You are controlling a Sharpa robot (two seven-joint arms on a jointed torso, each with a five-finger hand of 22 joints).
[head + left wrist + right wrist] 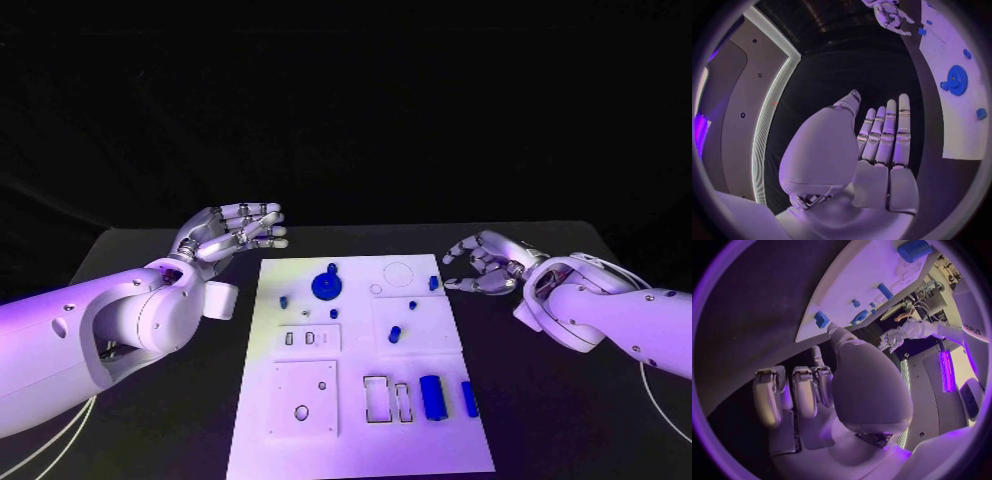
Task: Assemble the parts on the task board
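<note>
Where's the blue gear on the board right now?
In the head view, the blue gear sits on the task board at its far end, toward the left hand.

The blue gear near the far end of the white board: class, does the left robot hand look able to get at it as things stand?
Probably yes. The left robot hand hovers open beside the board, holding nothing, and the blue gear lies uncovered with nothing between them. The right robot hand is off the board's other side.

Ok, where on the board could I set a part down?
Bare patch on the task board: the whole near strip below the rectangular slots. The middle, around the blue gear, is crowded.
</note>
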